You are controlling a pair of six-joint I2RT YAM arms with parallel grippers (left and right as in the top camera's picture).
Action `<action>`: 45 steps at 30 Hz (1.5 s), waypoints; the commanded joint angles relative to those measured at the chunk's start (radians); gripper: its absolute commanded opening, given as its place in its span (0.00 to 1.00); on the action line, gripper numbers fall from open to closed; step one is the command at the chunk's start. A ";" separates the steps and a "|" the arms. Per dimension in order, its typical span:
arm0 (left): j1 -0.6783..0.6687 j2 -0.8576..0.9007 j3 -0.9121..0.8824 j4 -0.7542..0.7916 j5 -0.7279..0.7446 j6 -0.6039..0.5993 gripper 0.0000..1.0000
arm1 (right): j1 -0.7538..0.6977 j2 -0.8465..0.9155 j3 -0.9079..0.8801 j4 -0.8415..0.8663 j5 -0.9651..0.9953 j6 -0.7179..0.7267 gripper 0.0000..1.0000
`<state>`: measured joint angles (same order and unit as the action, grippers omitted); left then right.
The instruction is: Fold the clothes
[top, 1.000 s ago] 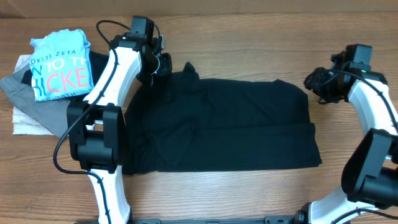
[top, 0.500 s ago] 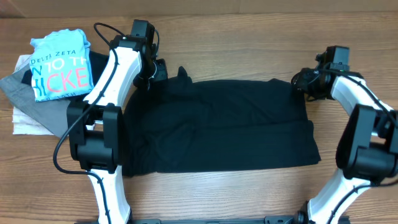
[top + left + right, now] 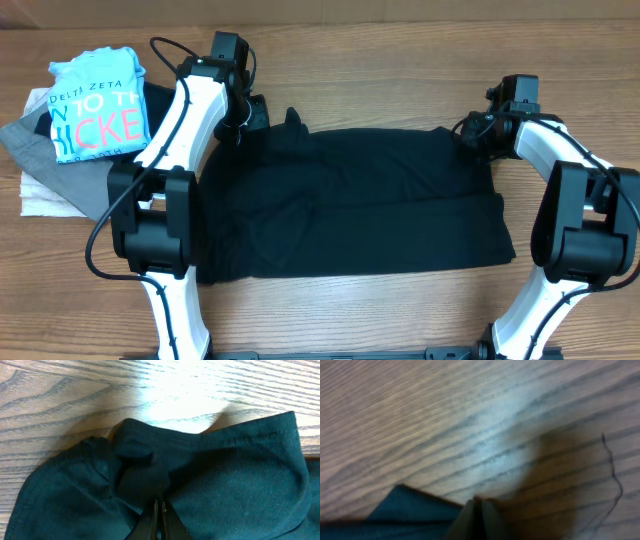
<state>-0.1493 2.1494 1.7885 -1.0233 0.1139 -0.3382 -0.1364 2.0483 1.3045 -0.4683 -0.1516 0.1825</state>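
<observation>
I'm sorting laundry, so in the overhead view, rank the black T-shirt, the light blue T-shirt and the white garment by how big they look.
1. black T-shirt, spread out, by far the largest.
2. light blue T-shirt, folded.
3. white garment, smallest as seen; it is mostly covered.

The T-shirt point(image 3: 350, 200) is plain black, the tabletop point(image 3: 400, 60) brown wood grain. Left of the left pincer point(image 3: 159, 512), a light blue shirt point(image 3: 95, 105) bears white and pink lettering.

Black T-shirt point(image 3: 350, 200) lies spread flat (far corners bunched).
</observation>
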 commanded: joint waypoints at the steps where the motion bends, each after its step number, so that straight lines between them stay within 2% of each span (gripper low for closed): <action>1: -0.002 -0.017 0.015 -0.009 -0.025 -0.010 0.04 | -0.014 0.024 0.011 -0.009 0.036 0.022 0.04; 6: -0.002 -0.018 0.015 -0.032 -0.024 -0.011 0.04 | -0.030 0.006 0.016 -0.025 0.062 0.057 0.04; 11: -0.001 -0.032 0.015 -0.064 0.034 -0.010 0.04 | -0.030 -0.065 0.065 -0.122 0.135 0.102 0.04; 19: -0.003 -0.121 0.015 -0.223 0.036 -0.021 0.04 | -0.030 -0.203 0.151 -0.387 0.209 0.137 0.04; 25: -0.011 -0.187 0.014 -0.395 0.034 -0.015 0.04 | -0.030 -0.212 0.151 -0.660 0.222 0.137 0.04; 30: -0.040 -0.187 -0.020 -0.489 0.032 0.005 0.04 | -0.030 -0.212 0.151 -0.775 0.233 0.137 0.04; 45: -0.115 -0.189 -0.251 -0.490 -0.018 0.009 0.04 | -0.030 -0.212 0.128 -0.958 0.301 0.136 0.04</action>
<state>-0.2607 1.9785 1.5841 -1.5082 0.1410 -0.3397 -0.1574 1.8446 1.4437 -1.4189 0.1074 0.3149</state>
